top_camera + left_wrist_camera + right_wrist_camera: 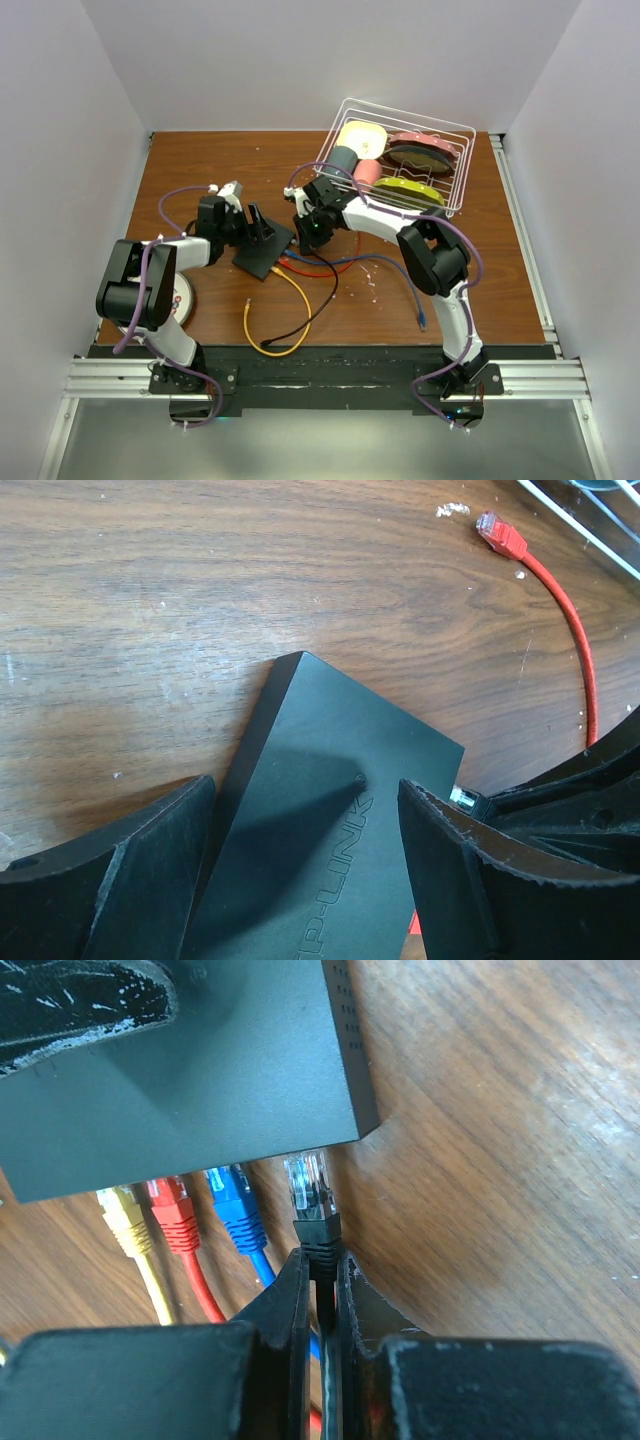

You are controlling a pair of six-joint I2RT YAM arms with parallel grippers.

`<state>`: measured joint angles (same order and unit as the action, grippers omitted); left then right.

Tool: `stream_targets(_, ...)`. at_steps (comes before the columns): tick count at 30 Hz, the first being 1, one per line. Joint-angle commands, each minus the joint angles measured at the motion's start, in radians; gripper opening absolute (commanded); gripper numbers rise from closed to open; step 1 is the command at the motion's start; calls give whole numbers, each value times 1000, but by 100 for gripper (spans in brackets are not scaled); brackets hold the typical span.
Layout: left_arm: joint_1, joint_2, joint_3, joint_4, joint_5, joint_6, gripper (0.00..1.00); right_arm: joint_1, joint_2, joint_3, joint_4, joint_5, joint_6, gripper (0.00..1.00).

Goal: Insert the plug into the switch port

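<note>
- Right end effector (pixel 320 1278): closed on the plug (pixel 310 1192), pinching its black boot. The clear head sticks out toward 12 o'clock.
- Left end effector (pixel 300 880): open, hovering low over the switch (pixel 330 780).
- Switch: flat matte-black box with sharp corners, "TP-LINK" lettering on the lid and small vent holes on one short side. It lies centre-left on the worktop (pixel 200 160), between the two end effectors, turned corner-up in the top view.
- Port edge, right wrist view: yellow cable (pixel 125 1222), red cable (pixel 172 1210) and blue cable (pixel 235 1210) are seated side by side. The plug sits at 3 o'clock of the blue one, by the switch's corner, with its tip at the edge and its body outside.
- Room: bare wood lies at 3 o'clock of the plug. In the top view the worktop is open toward 12 o'clock of the switch.
- Dish basket (pixel 410 110): at 1 o'clock of the switch, well apart.
- Cable slack loops from 4 to 6 o'clock toward the near edge.
</note>
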<state>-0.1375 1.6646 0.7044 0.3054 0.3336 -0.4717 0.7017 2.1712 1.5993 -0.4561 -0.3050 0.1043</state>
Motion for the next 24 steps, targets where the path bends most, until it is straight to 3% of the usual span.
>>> stream_targets(1,7,3,-19,24,12,-25,79,13,90,-12,-144,-9,-25,0)
stream_targets(24,7,-8,-13,31,42,-22,78,22,151,114,-253,47,8,0)
